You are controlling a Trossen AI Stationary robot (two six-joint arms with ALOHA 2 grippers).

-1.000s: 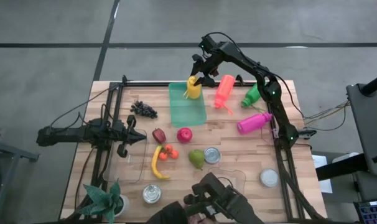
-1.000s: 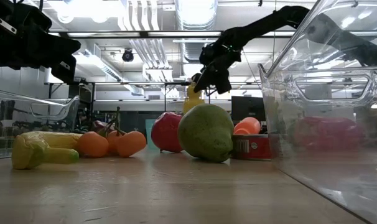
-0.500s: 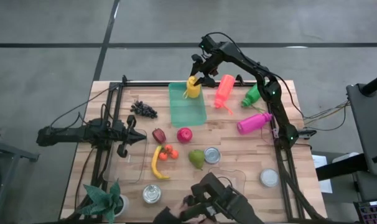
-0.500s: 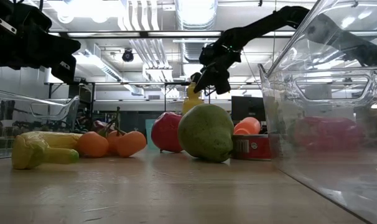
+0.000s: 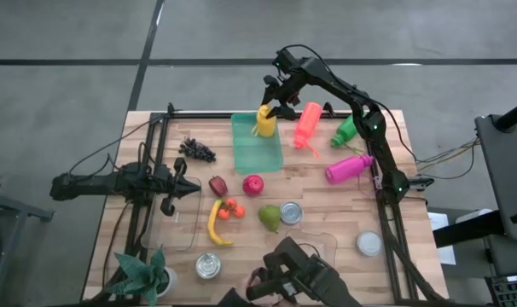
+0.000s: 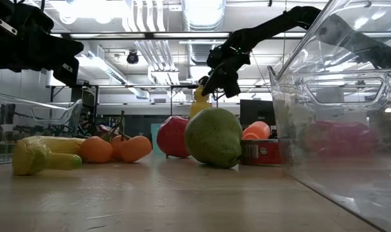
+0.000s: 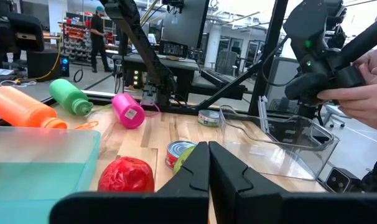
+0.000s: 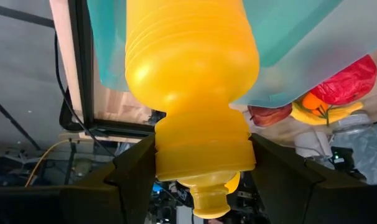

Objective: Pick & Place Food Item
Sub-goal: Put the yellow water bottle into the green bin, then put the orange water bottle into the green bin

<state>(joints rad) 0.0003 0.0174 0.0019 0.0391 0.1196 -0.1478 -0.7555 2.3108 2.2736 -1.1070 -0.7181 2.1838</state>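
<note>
A yellow squeeze bottle (image 5: 264, 120) is at the far right corner of the teal tray (image 5: 255, 147), with my right gripper (image 5: 273, 106) part open around it; the low view shows the bottle (image 6: 199, 103) under the gripper (image 6: 216, 80). The red fruit (image 5: 252, 185), pear (image 5: 269, 217), banana (image 5: 213, 224), tomatoes (image 5: 231, 208) and grapes (image 5: 196, 150) lie on the table. My left gripper (image 5: 193, 189) is shut at the table's left, level and touching nothing. My right gripper pinches the yellow bottle's ribbed neck (image 8: 203, 151), just under its cap, between its two fingers (image 8: 134, 169). The fingers slant down from the far right and lie across the bottle. The body (image 8: 188, 56) points down over the tray; whether its base rests there I cannot tell.
Orange (image 5: 307, 124), green (image 5: 345, 130) and pink (image 5: 348, 168) bottles lie right of the tray. Cans (image 5: 290, 212) (image 5: 207, 265) (image 5: 369, 244), two clear bins (image 5: 175, 228) (image 5: 320, 241) and a plant (image 5: 144, 273) fill the near side. A person's hands (image 5: 275, 286) hold a controller at the near edge.
</note>
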